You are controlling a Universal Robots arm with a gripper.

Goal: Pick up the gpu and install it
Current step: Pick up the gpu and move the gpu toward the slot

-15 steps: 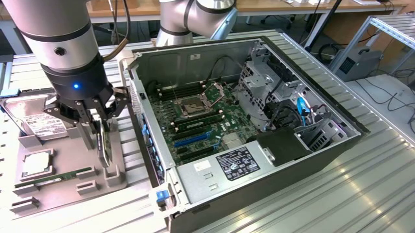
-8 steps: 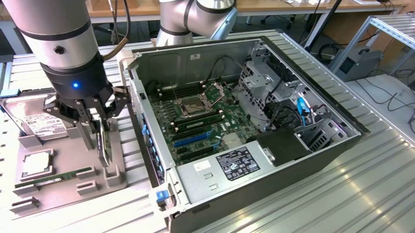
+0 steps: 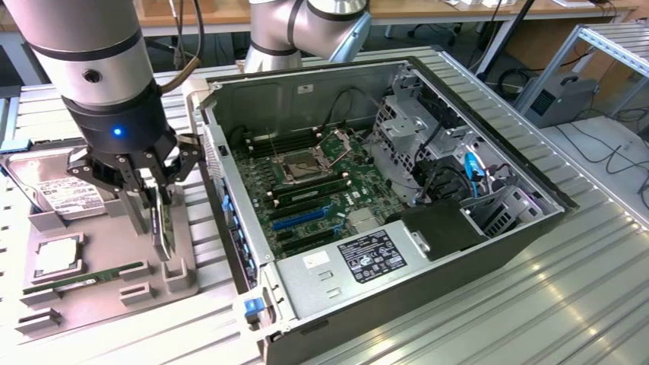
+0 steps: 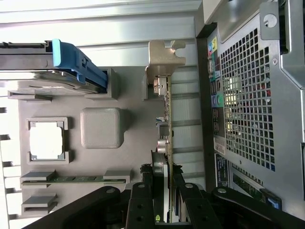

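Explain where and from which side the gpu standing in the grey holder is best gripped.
Pinch the gpu by its flat faces near the upper edge, coming from above: it stands on edge in the grey holder, both faces exposed.

In the exterior view the robot arm (image 3: 91, 46) runs off the upper left of the frame, and the gripper (image 3: 154, 224) covers part of the hard drive (image 3: 59, 194). The gpu (image 3: 160, 245) stands edge-on, its faces unseen. Print on the power supply label (image 3: 370, 255) is too small to read. In the wrist view the frame edge crops the fingers (image 4: 140, 205).
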